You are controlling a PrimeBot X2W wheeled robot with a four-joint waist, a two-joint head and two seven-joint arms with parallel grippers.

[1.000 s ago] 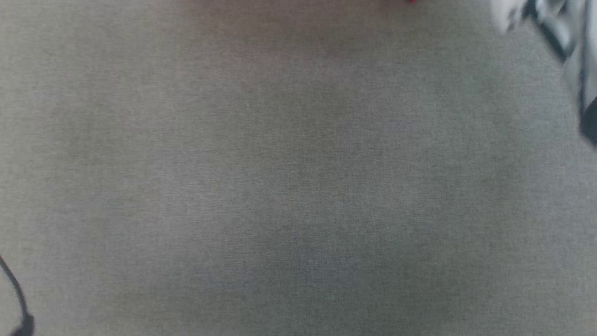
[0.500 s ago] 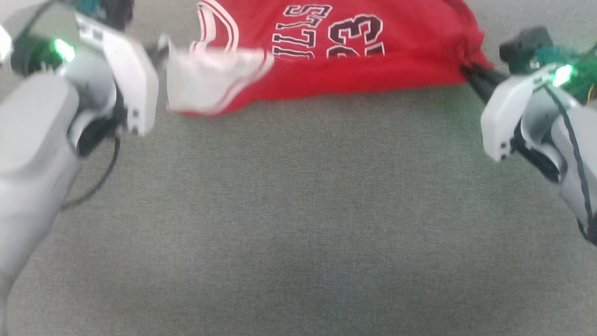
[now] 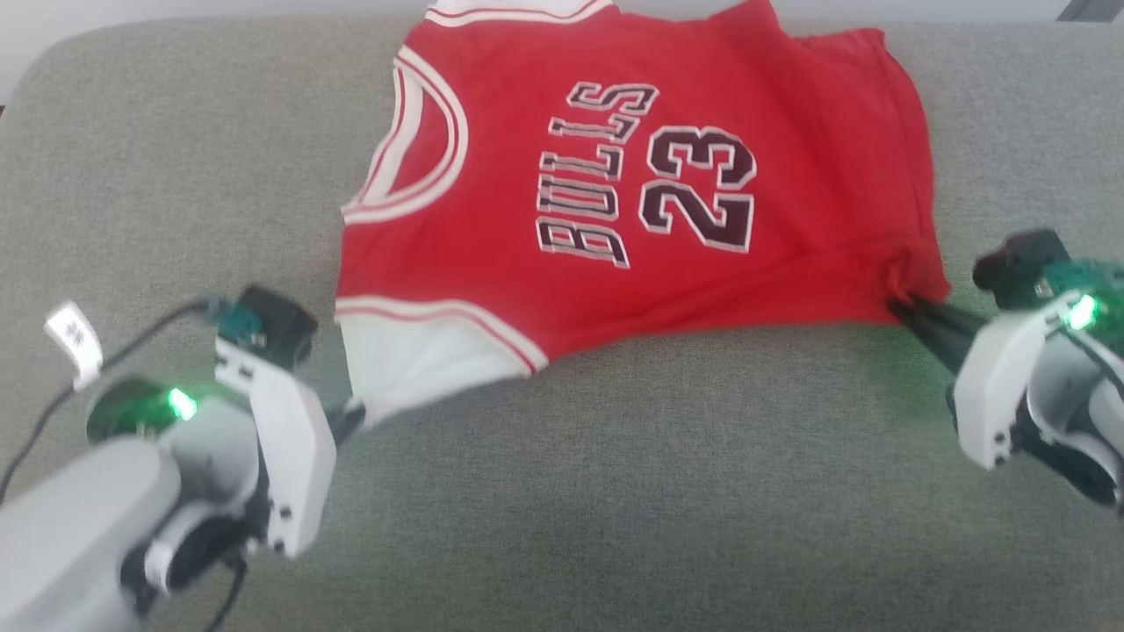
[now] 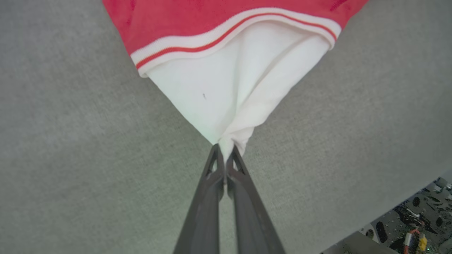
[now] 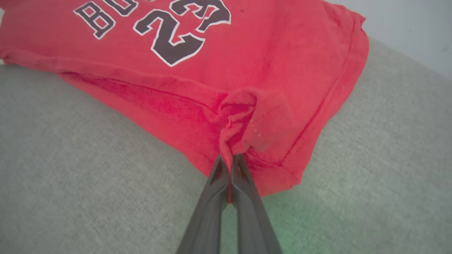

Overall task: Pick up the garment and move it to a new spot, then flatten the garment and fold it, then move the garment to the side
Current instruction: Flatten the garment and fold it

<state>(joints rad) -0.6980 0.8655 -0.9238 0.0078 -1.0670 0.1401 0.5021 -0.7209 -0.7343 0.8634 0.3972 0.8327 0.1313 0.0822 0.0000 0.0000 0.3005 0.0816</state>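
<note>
Garment [image 3: 492, 219] lies spread face up on the grey cushion [image 3: 562, 509] and reaches its far edge. The collar is toward the left edge and the hem toward the right, so the "BULLS 23" print reads sideways. The left hand [image 3: 351, 418] is clamped on the bunched tip of the white sleeve at the garment's near left corner, its fingers [image 4: 204, 211] pressed together on the cloth. The right hand [image 3: 900, 307] is clamped on a gathered fold of red fabric at the near hem corner. The near half of the cushion is bare between the arms.
</note>
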